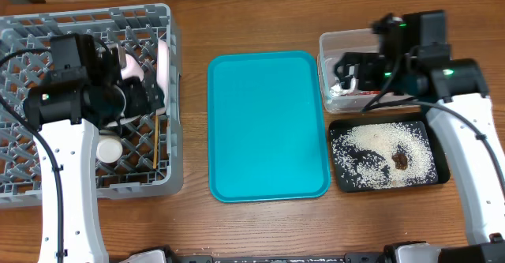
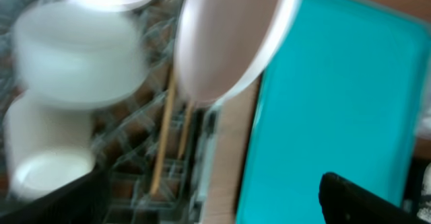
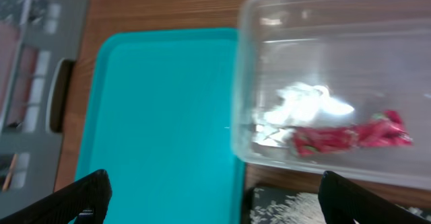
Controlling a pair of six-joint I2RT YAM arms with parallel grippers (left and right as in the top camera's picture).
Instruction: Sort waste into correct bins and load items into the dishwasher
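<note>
Both my pairs of jaws are standing wide open, gripping nothing. My right jaws are hovering over the tub (image 3: 323,22), where napkin (image 3: 303,106) and wrapper (image 3: 350,138) are lying: light and soft, I judge, pinchable at any fold. My left jaws are hanging over the rack (image 1: 150,18); chopsticks (image 2: 163,136) are resting inside, thin, stiff, probably slippery, best pinched mid-length.

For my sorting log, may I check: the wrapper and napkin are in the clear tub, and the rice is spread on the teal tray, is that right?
Not quite. The rice lies in the black tray, not on the teal tray, as the overhead view shows. The wrapper and napkin are indeed in the clear tub.
</note>
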